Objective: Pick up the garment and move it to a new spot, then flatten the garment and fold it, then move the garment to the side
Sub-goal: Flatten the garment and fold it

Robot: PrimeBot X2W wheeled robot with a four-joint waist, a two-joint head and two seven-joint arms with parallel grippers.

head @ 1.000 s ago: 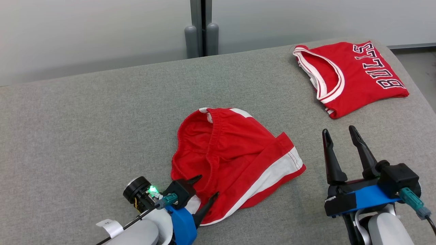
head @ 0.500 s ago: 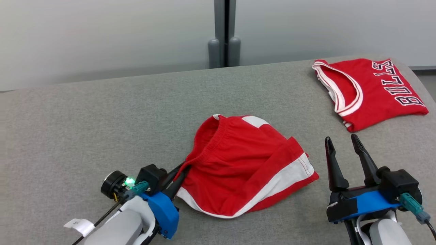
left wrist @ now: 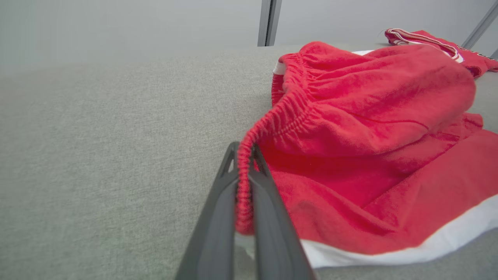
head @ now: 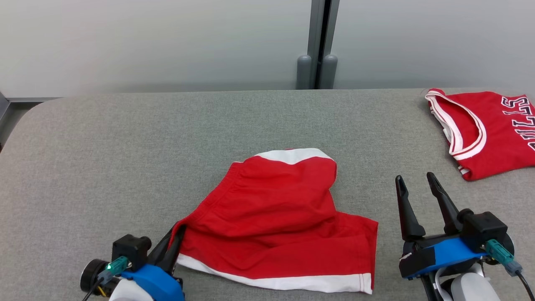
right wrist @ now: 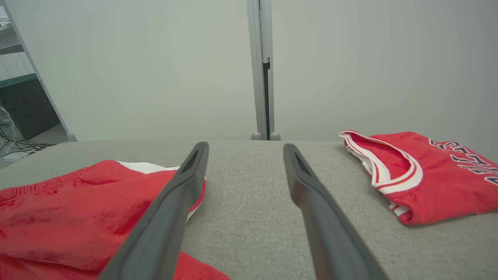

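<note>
The left gripper (head: 177, 231), at the near left, has its fingers pressed together on the elastic waistband (left wrist: 282, 112) of the red shorts (head: 284, 217), pinching a gathered end of it low over the grey table (head: 125, 159). From that pinch the ruched waistband runs away toward the far right. The shorts lie at the near middle of the table, between the two grippers, spread out but rumpled. Their upper layer bulges and folds over the part beneath, a white patch shows at the far edge, and a white hem (head: 288, 284) runs along the near edge. The right gripper (head: 413, 177), at the near right, has its fingers spread and holds nothing, just clear of the shorts. A folded red jersey (head: 493, 133) with white trim lies at the far right.
</note>
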